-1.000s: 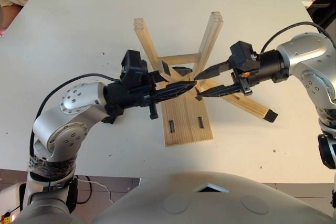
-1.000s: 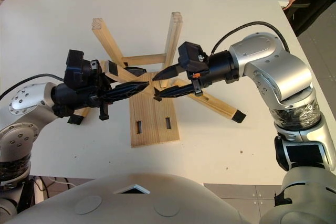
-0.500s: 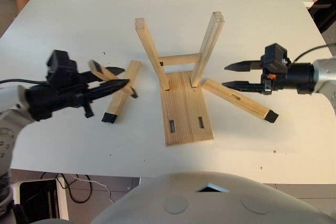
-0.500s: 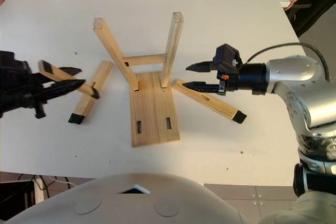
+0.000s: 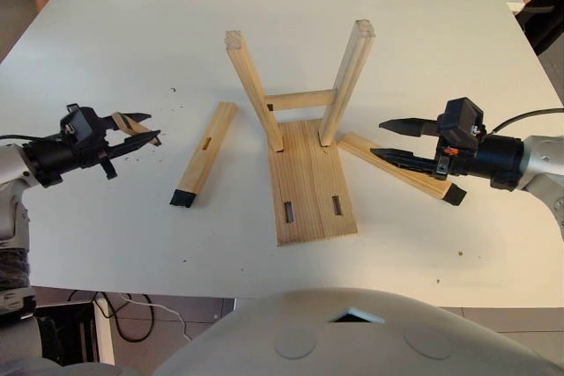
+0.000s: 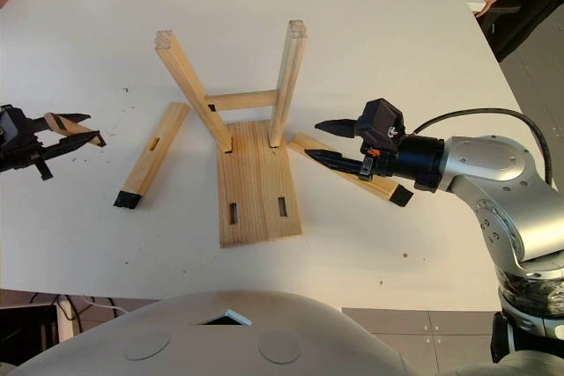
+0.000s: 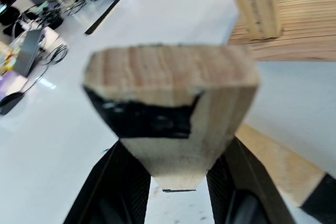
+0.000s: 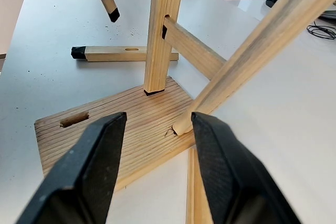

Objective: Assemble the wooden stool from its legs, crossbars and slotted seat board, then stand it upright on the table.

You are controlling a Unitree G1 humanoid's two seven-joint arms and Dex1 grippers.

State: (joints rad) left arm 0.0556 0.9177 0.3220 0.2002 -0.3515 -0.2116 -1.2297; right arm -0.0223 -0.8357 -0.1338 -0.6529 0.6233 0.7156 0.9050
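Left gripper clamps a crossbar well left of the seat board, which lies flat with two legs fitted. Right gripper, spread, hovers over a loose leg; a mid-length grasp should keep it straight for slotting

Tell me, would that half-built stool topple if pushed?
Probably not: its seat board lies flat on the table, a broad base. The two fitted legs are joined by a crossbar, so it likely moves as one stiff piece. On that smooth-looking surface it would probably slide.
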